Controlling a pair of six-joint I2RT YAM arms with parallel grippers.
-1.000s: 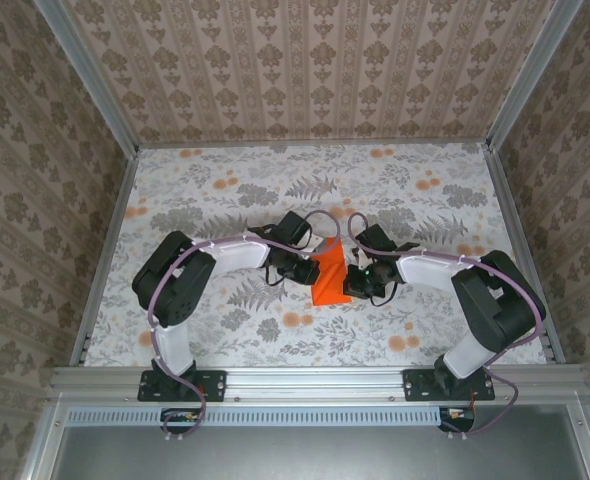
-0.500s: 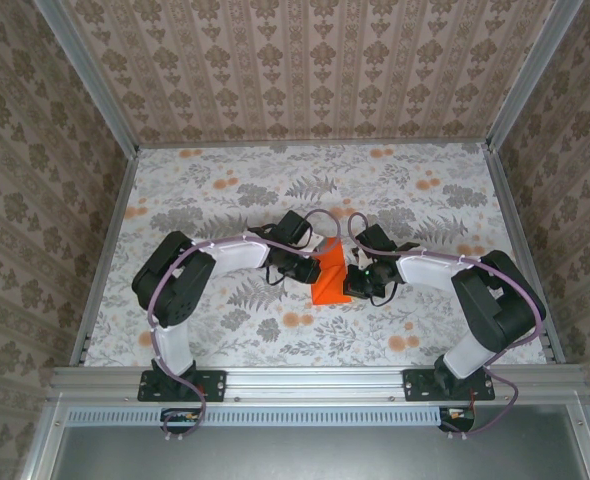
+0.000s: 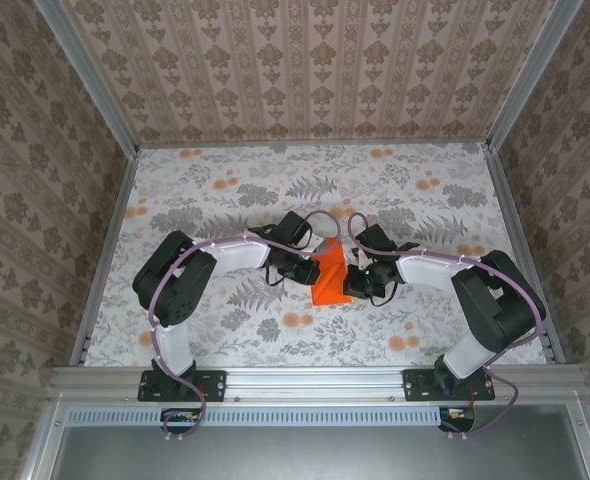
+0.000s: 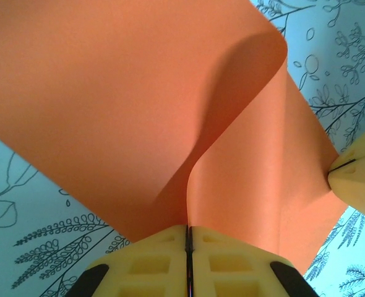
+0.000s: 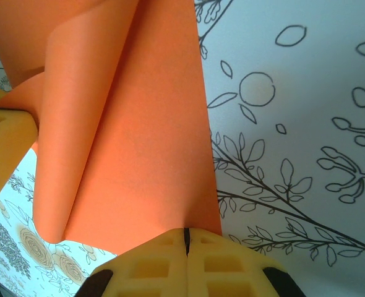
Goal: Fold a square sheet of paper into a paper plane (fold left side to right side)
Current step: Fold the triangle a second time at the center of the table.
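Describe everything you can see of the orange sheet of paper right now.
The square sheet of paper is thin, matte, bright solid orange. It is mid-table over the flowered table cover, between the two arms. It is partly folded: one layer curls over in a soft bend, not pressed flat. The left gripper is shut on one edge, the right gripper on the opposite side.

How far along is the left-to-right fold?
Done: the left gripper and right gripper each have their jaws shut on an edge of the paper. In hand: it arches between them in a soft curl, with no sharp crease visible. Left: bring the left edge down onto the right, press the crease flat, then make the remaining plane folds; it is no dart yet.
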